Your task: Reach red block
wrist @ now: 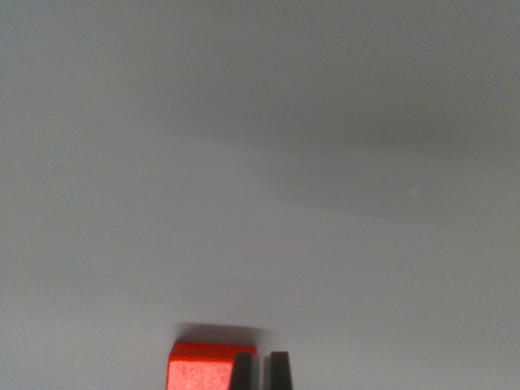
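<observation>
From the wrist view there is not much to take in: a plain grey surface (260, 162) fills almost the whole picture, soft and a little blurred, with a faint darker band across the upper part. Down at the bottom edge, a bit toward the wrist view's left of centre, sits the red block (203, 367), its top face and front face both showing (the lower part is cut off by the frame). A thin shadow lies along its far side. The gripper (260, 372) pokes up from the bottom edge as two dark fingertips (241, 372), nearly together with only a narrow slit between them, holding nothing. The left tip overlaps the block's right edge in the picture; whether it touches, I cannot tell.
</observation>
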Robot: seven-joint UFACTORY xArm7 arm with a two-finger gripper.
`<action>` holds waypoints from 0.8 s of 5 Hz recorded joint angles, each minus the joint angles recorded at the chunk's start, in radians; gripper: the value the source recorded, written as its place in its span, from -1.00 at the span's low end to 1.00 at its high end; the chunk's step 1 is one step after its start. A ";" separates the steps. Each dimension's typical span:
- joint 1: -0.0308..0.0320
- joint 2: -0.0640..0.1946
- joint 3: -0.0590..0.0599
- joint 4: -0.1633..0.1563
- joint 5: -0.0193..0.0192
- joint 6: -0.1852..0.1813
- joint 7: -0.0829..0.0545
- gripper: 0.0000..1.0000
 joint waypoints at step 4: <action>0.0125 0.022 0.011 -0.080 -0.0008 -0.085 0.016 -1.00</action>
